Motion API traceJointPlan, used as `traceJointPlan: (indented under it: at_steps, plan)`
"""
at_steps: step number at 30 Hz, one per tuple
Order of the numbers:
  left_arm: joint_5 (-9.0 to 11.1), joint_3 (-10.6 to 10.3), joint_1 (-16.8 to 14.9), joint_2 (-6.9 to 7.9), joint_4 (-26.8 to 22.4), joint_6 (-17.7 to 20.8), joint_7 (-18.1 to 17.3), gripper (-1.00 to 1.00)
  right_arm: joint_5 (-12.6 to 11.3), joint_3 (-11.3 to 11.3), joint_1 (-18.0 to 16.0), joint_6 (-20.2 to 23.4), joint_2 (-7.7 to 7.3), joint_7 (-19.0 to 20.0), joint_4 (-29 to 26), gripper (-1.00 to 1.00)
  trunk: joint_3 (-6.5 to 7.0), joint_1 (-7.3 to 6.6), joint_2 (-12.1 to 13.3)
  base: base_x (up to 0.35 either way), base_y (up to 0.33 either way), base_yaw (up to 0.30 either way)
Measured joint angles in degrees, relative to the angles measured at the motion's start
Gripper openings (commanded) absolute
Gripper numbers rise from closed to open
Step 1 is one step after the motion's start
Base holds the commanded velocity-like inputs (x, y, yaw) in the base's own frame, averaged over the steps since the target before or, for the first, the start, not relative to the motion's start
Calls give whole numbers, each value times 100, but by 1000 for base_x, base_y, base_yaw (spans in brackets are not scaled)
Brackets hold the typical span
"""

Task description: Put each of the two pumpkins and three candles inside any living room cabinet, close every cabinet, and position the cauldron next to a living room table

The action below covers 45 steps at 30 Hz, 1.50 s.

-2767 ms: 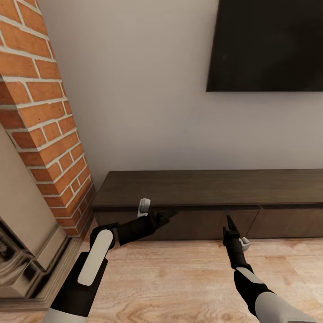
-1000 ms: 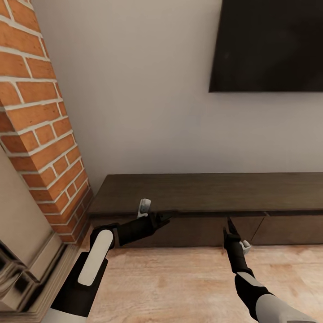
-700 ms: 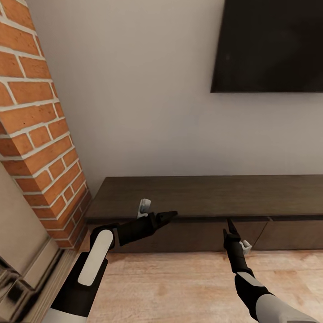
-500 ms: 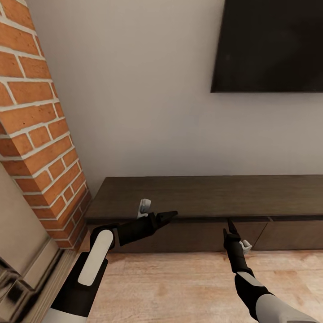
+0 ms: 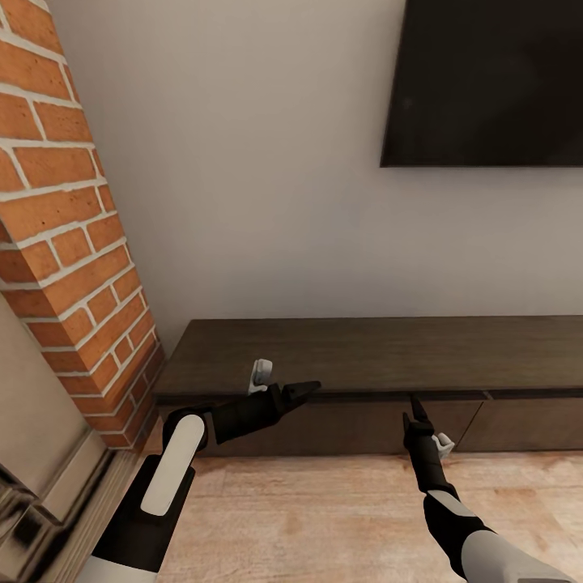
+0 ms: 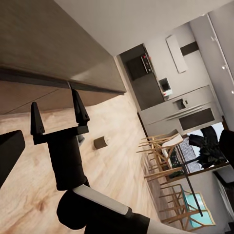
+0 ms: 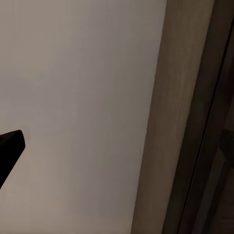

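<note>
Cabinet [image 5: 380, 356] drawers all flush, just ahead of both grippers' fingertips. Right gripper [image 6: 55, 116] fingers spread, empty, pointing at the drawer front. Left gripper [image 5: 306, 391] tips at the top edge; fingers spread. One candle [image 6: 101, 142] on floor beyond the right gripper.

- cabinet [image 5: 380, 356]: long, low dark-brown wooden unit against the wall, flat handleless drawer fronts all flush and shut; its front edge lies just beyond the tips of the left pincer [image 5: 310, 389] and the right pincer [image 5: 415, 405].
- candle [image 6: 101, 142]: short squat dark cylinder standing on the wooden floor, past the right pincer [image 6: 56, 114], apart from it.
</note>
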Motion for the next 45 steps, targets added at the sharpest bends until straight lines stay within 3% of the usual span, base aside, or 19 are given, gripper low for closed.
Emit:
traceJointPlan:
  at_steps: [41,45]
  plan:
    - [-7,6,0,0,0,-9,0,100,0,0,-2,-3,0,-12,18,100,0,0,0,13,0,0]
    - [-11,5,0,0,0,-9,0,100,0,0,-2,-3,0,-14,18,100,-88,11,-5,0,0,0]
